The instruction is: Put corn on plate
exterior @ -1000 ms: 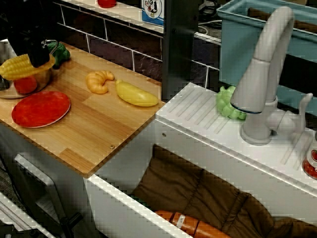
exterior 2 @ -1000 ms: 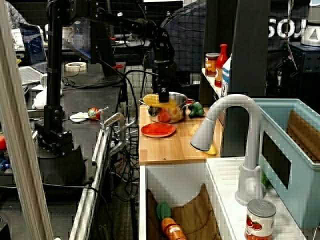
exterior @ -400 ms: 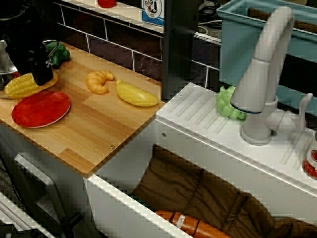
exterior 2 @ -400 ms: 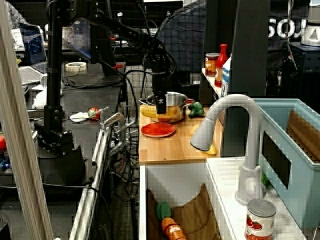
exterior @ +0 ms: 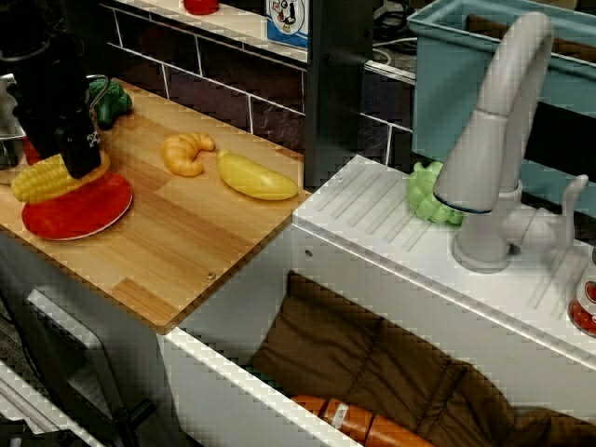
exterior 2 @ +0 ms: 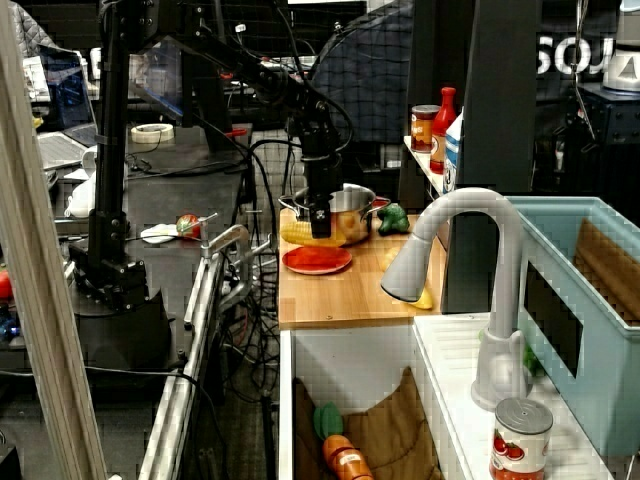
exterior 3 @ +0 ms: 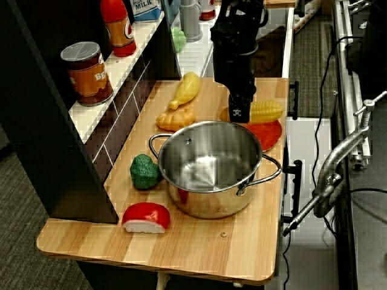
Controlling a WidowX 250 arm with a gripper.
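The corn (exterior: pixel 39 181) is a bumpy yellow cob, and my gripper (exterior: pixel 80 166) is shut on its right end. It hangs low over the far left edge of the red plate (exterior: pixel 86 209), and I cannot tell whether it touches. In the overhead view the gripper (exterior 3: pixel 238 113) stands upright beside the pot, with the corn (exterior 3: pixel 266 111) sticking out to its right above the plate (exterior 3: pixel 267 134). From the side view, the corn (exterior 2: pixel 297 236) sits just above the plate (exterior 2: pixel 316 261).
A steel pot (exterior 3: pixel 211 166) stands right behind the plate. An orange croissant (exterior: pixel 186 153), a smooth yellow fruit (exterior: pixel 257 177) and a green broccoli (exterior: pixel 108 101) lie on the wooden board. The sink (exterior: pixel 372 372) and faucet (exterior: pixel 494 140) are to the right.
My gripper has carried the corn almost straight down, so it now sits low over the plate's edge.
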